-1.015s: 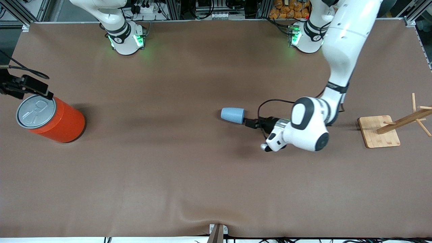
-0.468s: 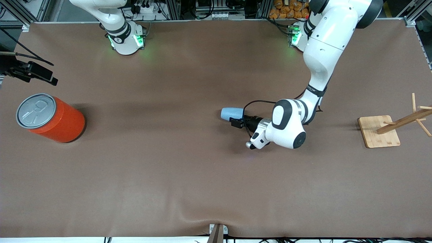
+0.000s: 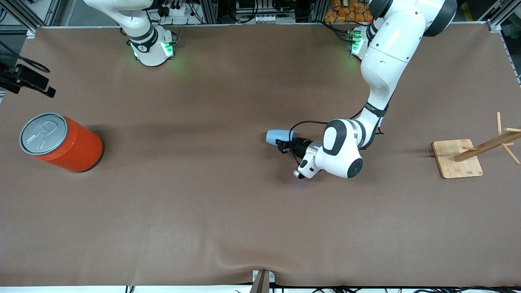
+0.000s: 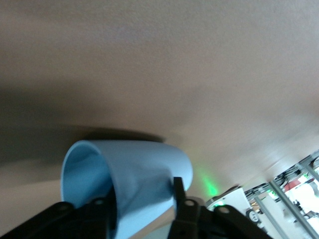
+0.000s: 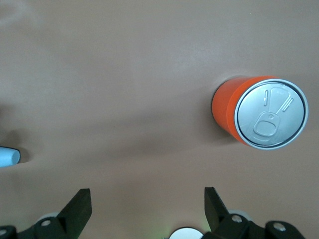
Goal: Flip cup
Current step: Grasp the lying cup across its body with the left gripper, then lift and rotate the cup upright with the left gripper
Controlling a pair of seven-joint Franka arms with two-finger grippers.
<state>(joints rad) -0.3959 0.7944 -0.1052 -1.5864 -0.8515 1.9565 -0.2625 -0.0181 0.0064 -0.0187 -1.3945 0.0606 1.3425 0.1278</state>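
Observation:
The light-blue cup (image 3: 278, 136) lies on its side at the middle of the table, its mouth toward the left arm's end. My left gripper (image 3: 281, 145) is low at the cup's mouth. In the left wrist view the cup (image 4: 144, 159) shows its darker inside, and my left gripper (image 4: 141, 192) straddles the cup's wall, one finger in the mouth and one outside, with a wide gap between them. My right gripper (image 3: 38, 86) is open and empty in the air at the right arm's end of the table. It also shows in the right wrist view (image 5: 147, 209), where the cup's end (image 5: 7, 157) peeks in at the edge.
A large orange can (image 3: 61, 140) with a grey pull-tab lid stands at the right arm's end, also in the right wrist view (image 5: 259, 112). A wooden rack on a square base (image 3: 458, 158) stands at the left arm's end. The brown mat (image 3: 203, 195) covers the table.
My left gripper has slid toward the cup until its fingers reach the mouth. My right gripper has moved off the orange can toward the robots' side. The cup has not moved.

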